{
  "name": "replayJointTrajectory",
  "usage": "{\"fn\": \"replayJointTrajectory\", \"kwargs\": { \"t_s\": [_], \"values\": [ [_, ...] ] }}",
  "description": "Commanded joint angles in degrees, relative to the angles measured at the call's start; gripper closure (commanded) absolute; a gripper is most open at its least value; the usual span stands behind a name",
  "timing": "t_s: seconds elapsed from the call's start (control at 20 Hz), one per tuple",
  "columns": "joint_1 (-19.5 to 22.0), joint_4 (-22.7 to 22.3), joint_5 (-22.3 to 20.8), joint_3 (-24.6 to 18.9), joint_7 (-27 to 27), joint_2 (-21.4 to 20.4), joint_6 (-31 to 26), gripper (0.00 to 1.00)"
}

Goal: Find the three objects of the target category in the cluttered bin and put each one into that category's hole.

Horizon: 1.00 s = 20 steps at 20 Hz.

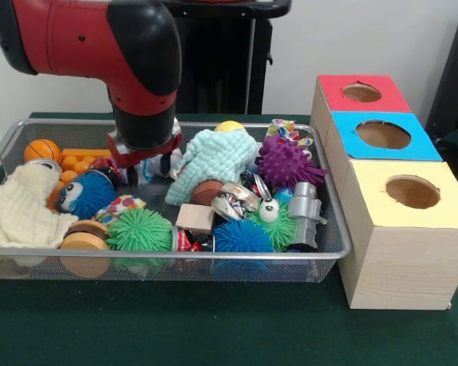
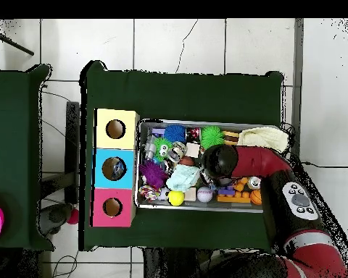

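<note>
Fingers hidden among toys in the bin, grip impossible to tell, are needing a slow, clean lift toward the hole.

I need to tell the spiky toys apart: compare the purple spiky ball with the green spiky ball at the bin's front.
The purple spiky ball is darker, with stubby, stiff-looking spikes; the green spiky ball is bright, with finer, hair-like strands. The purple one sits toward the bin's box end, raised on other toys; the green one sits low by the front rim, beside a wooden disc. Both are round, similar in size, and untouched by the end effector.
</note>
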<state>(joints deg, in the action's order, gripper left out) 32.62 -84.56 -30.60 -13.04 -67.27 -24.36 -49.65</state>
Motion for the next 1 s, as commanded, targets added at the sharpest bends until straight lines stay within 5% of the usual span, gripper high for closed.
{"fn": "replayJointTrajectory", "kwargs": {
  "t_s": [0.05,0.3,0.6,0.8,1.0],
  "values": [
    [-0.6,6.7,-9.6,-3.6,20.2,-1.2,-5.2,0.0],
    [-0.6,7.4,-12.5,-4.2,22.0,-1.4,-6.9,0.0],
    [-0.4,6.8,-13.0,-4.3,18.2,-0.6,-6.1,0.0],
    [1.6,2.1,-9.2,-4.3,13.5,2.1,-7.4,0.0],
    [4.6,-1.2,-0.6,-6.0,1.6,3.2,-3.2,0.0]
  ]
}}
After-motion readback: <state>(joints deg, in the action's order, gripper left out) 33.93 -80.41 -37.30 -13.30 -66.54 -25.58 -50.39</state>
